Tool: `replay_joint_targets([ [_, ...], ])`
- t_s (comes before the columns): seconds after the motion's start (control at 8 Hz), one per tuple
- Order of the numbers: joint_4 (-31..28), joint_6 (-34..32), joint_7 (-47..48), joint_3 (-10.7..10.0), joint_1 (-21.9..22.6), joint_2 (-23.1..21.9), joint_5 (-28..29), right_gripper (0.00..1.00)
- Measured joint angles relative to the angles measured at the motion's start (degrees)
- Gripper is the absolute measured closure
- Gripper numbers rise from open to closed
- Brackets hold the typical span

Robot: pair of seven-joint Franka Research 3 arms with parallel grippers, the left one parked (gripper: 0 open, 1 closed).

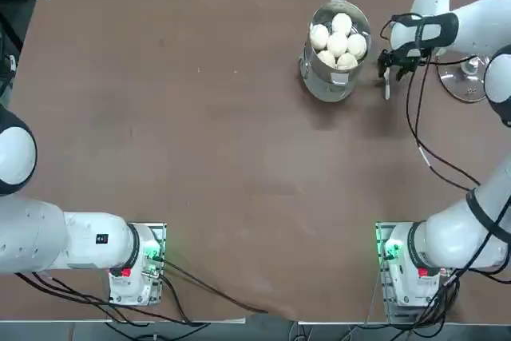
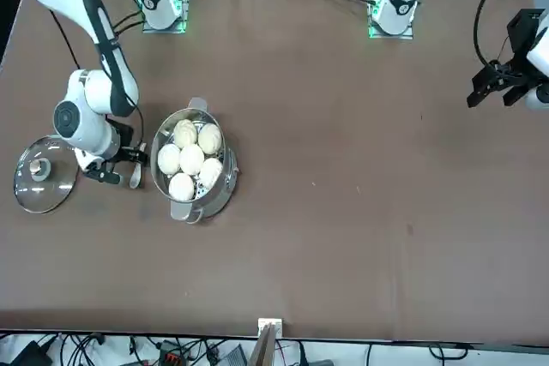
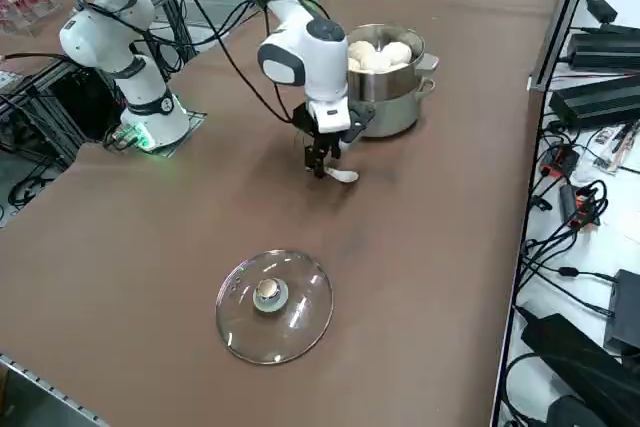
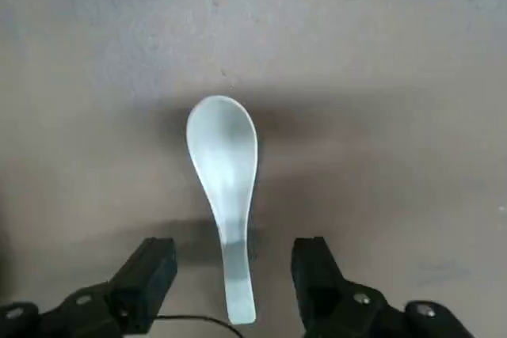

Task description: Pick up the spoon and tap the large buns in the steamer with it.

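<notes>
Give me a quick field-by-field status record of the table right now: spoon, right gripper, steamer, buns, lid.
spoon: lying flat on the table, handle between the gripper's fingers, not visibly gripped
right gripper: low over the spoon's handle, jaws open, one finger each side
steamer: upright, uncovered, beside the spoon
large buns: six, clustered inside the steamer
glass lid: flat on the table, knob up, apart from the steamer

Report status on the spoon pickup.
Right tool open, low over the table, fingers either side of the handle of the small white ceramic spoon. Spoon flat on the table, not gripped. Nothing in the way.
</notes>
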Motion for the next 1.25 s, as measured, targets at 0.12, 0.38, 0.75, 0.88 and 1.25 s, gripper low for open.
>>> replay_joint_targets([
  [0.12, -0.03, 0.24, 0.01, 0.00, 0.00, 0.25, 0.00, 0.14],
  [0.38, -0.05, 1.00, 0.01, 0.00, 0.00, 0.80, 0.00, 0.19],
  [0.75, -0.05, 1.51, 0.02, 0.00, 0.00, 1.39, 0.00, 0.33],
  [0.88, -0.05, 1.51, 0.03, 0.00, 0.00, 1.44, 0.00, 0.34],
  [1.25, -0.05, 1.51, 0.03, 0.00, 0.00, 1.50, 0.00, 0.44],
])
